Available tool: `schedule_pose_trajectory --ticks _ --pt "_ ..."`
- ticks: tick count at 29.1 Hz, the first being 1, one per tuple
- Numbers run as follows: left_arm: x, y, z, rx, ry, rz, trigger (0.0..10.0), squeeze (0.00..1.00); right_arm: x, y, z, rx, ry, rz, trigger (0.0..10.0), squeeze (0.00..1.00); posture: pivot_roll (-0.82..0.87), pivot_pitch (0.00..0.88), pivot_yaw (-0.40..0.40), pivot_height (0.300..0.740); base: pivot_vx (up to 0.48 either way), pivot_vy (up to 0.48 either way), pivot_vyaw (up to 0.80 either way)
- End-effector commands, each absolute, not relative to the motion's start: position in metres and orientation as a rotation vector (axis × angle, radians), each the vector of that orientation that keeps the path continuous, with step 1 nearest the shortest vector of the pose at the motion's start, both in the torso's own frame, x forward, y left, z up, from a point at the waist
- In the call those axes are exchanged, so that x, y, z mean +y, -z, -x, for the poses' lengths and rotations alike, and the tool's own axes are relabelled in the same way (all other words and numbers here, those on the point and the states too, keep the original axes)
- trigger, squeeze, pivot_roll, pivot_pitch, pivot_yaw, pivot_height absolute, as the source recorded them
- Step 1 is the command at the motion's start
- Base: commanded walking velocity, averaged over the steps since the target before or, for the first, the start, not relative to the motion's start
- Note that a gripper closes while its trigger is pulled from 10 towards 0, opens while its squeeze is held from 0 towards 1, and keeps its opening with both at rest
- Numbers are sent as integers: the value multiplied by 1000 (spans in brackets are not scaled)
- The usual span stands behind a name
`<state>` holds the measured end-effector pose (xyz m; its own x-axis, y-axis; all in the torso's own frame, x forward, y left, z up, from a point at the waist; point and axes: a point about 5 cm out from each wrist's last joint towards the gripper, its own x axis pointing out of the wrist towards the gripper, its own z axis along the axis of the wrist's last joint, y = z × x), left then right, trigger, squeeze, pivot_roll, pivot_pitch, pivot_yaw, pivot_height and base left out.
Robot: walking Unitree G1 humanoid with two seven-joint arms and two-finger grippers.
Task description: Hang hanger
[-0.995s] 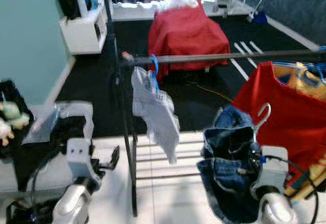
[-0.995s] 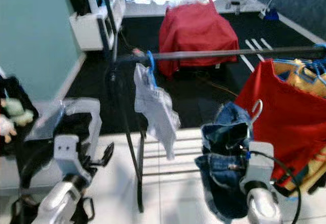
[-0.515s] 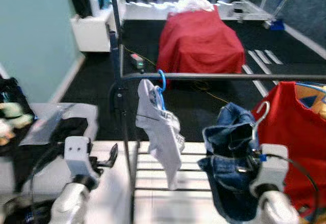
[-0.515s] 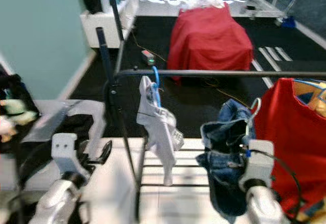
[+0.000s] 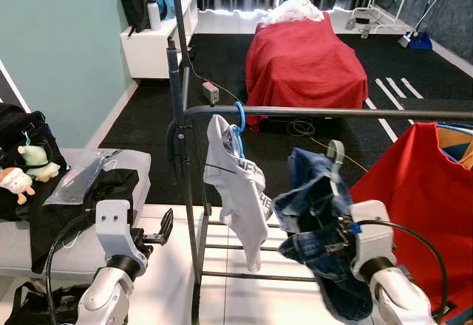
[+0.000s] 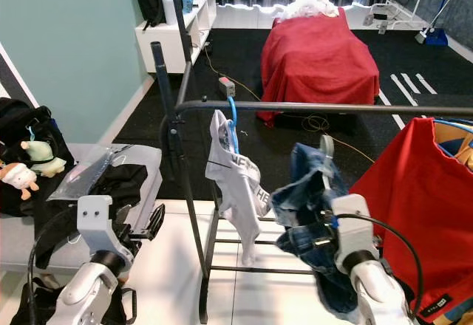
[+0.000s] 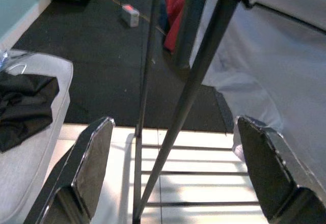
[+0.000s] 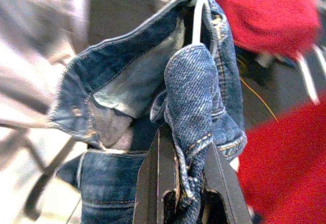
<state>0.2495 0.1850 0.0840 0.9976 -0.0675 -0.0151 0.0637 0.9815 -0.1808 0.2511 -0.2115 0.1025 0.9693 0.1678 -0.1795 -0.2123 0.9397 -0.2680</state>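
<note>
Now, through our left eye view, our right gripper [image 5: 341, 230] sits at about four o'clock, its fingers closed on a bundle of blue jeans [image 5: 314, 225] draped over a white hanger [image 5: 335, 164]. The hanger's hook rises above the denim but sits below the dark clothes rail [image 5: 325, 112], not touching it. On that rail, just to the left of the jeans, a grey shirt [image 5: 238, 192] hangs from a blue hanger [image 5: 238, 122]. A red garment [image 5: 414, 199] hangs at three o'clock. Our left gripper [image 5: 159, 229] is at eight o'clock, beside the rack's upright post [image 5: 186, 214], holding nothing. A grey bench [image 5: 44, 229] with black cloth lies at nine o'clock, and a red-covered bed [image 5: 307, 63] stands at twelve o'clock.

Our right eye view gives the same scene.

Our left wrist view shows our left gripper's two fingers [image 7: 89, 165] spread wide with only air between them, the rack's post [image 7: 196, 81] and floor bars ahead of them.

Our right wrist view shows our right gripper's fingers [image 8: 158, 183] pinched tight on a fold of denim, with the white hanger's [image 8: 197, 10] wire running up out of the jeans.
</note>
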Motion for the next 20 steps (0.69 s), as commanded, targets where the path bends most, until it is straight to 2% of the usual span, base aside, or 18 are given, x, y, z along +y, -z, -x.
schedule_pose_trajectory --ticks 1,4,12,20 --pt "187 -79 -249 44 58 190 10000 0 -197 -124 -256 68 -280 313 10000 0 -49 49 -15 740 0 0 0" --pt "187 -79 -249 43 57 193 10000 0 -185 -138 -259 23 -368 340 10000 0 -49 49 -15 740 0 0 0" --pt "187 -79 -250 45 59 197 10000 0 -178 -153 -264 -30 -410 366 10000 0 -48 49 -14 740 0 0 0" --pt "186 -80 -248 40 60 207 10000 0 -182 -175 -278 -89 -297 352 10000 0 -39 52 -17 740 0 0 0"
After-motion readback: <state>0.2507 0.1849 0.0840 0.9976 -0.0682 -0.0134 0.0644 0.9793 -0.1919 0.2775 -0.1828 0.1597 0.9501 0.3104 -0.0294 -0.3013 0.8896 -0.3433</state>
